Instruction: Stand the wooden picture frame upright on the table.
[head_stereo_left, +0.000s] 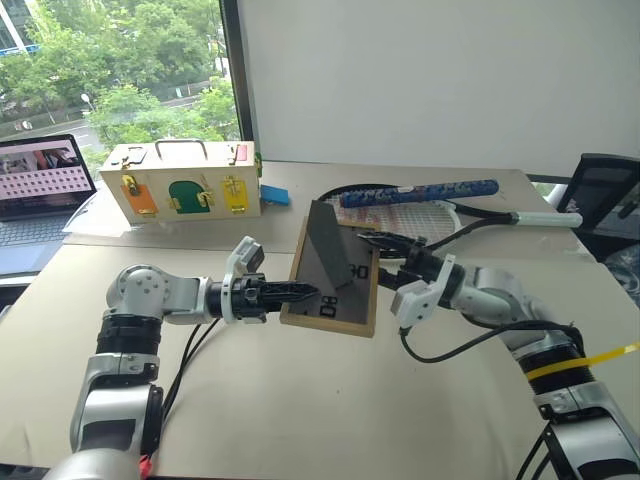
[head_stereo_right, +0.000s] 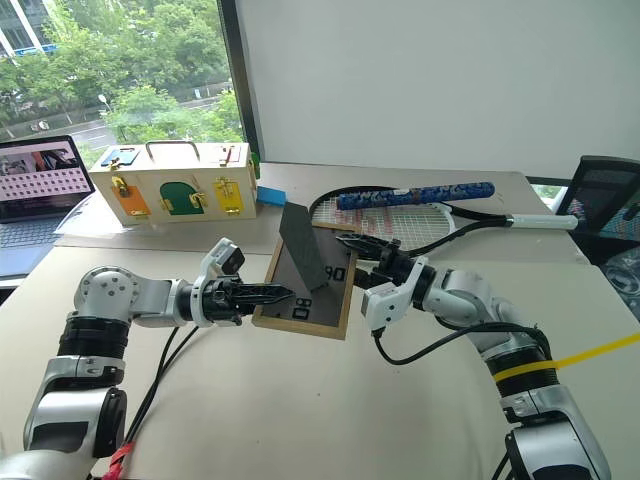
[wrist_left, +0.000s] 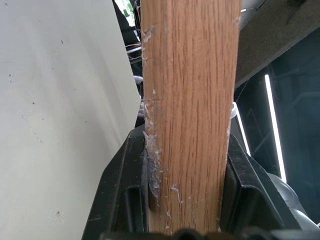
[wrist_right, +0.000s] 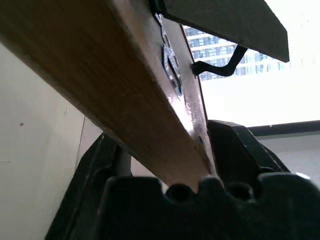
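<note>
Between both grippers (head_stereo_left: 305, 294) (head_stereo_left: 372, 240), frame (head_stereo_left: 335, 300) clamped only by the left

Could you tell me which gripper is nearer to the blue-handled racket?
Right. The right gripper is open around the picture frame's edge beside the racket; the left gripper clamps the opposite edge, farther away.

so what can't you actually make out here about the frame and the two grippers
- Wooden picture frame: its painted face is turned away in the eye views; the dark back board and prop leg face the camera.
- Right gripper: whether its fingers touch the frame's edge; in the right wrist view the edge hides the contact.
- Left gripper: the grip is plain in the left wrist view.
- Whether the frame's lower edge touches the table: unclear.
</note>
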